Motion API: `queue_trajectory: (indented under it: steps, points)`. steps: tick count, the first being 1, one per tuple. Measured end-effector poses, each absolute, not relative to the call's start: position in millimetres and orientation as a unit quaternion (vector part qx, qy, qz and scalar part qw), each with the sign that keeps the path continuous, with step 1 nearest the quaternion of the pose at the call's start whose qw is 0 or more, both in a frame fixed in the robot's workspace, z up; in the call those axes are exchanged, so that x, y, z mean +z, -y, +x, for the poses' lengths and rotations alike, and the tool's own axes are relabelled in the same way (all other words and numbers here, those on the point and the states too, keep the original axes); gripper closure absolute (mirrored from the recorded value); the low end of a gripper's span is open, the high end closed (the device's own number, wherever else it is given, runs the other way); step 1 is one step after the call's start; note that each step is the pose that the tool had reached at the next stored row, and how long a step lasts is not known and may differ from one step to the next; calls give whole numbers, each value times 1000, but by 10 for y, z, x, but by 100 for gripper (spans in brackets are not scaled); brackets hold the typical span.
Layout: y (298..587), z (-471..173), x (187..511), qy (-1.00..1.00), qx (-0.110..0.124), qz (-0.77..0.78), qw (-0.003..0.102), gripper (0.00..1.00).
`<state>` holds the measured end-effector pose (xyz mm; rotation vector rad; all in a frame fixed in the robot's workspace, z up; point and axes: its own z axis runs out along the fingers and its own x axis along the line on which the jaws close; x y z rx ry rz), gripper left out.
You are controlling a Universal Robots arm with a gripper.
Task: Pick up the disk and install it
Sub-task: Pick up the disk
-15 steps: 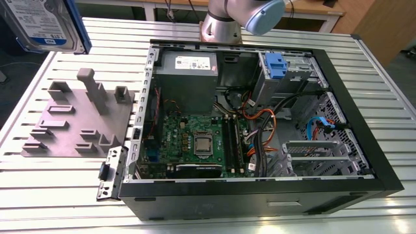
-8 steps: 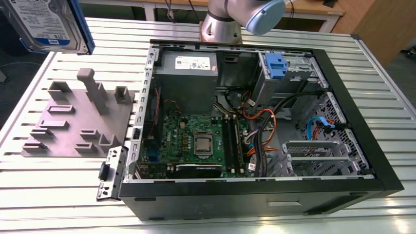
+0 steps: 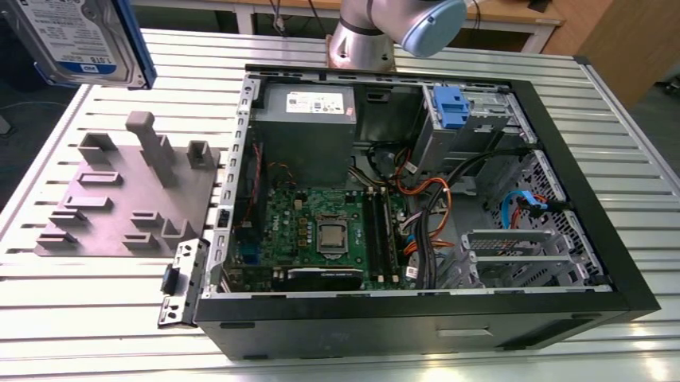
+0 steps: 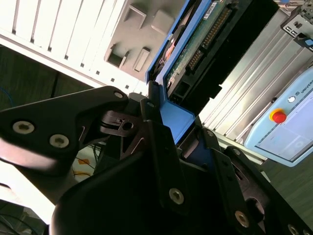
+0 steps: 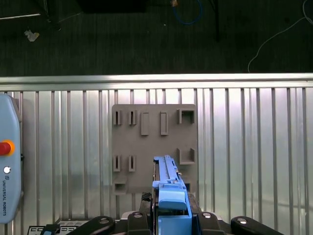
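Gripper (image 4: 178, 126) pinching disk (image 3: 85, 40) by its blue carrier. Disk is aloft over grey fixture plate (image 3: 127, 199) by the tabletop edge, well apart from open case (image 3: 425, 183). Carry level, clear the case wall.

— Table?
— Slatted alu table (image 3: 95, 318), pale, evenly lit.
— Floor?
— Dark floor (image 5: 122, 44) w/ a blue cable (image 5: 188, 22) & a white cable (image 5: 281, 35) loose on it.
— Behind?
— Wooden desk (image 3: 510, 17); wooden panel (image 3: 627, 48) at the exterior view's right.
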<state>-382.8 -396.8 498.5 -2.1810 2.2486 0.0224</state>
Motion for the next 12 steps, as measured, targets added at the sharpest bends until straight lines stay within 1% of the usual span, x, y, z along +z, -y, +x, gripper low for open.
queue_trajectory:
  steps: [12]
  points:
    - [3968,-3792,4985,-718,7,-696,5,63]
